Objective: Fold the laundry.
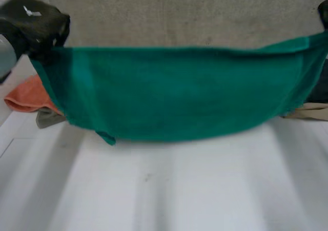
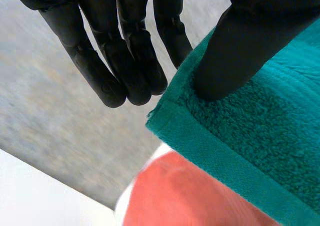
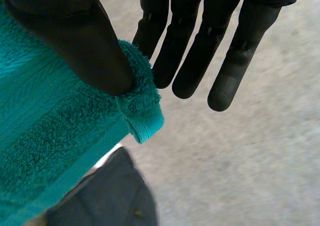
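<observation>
A green towel (image 1: 179, 95) hangs stretched between my two hands above the white table (image 1: 169, 190), sagging in the middle. My left hand (image 1: 36, 23) holds its upper left corner. In the left wrist view the thumb (image 2: 240, 50) presses the towel's corner (image 2: 240, 136) against the fingers (image 2: 130, 60). My right hand (image 1: 323, 11) holds the upper right corner at the frame's edge. In the right wrist view its thumb (image 3: 85, 45) pinches the towel's corner (image 3: 75, 136) against the fingers (image 3: 200, 50).
An orange cloth (image 1: 28, 95) and a grey-beige one (image 1: 48, 118) lie at the table's left behind the towel. A dark garment (image 3: 105, 196) and a tan cloth (image 1: 310, 110) lie at the right. Grey carpet (image 1: 179, 16) is beyond the table.
</observation>
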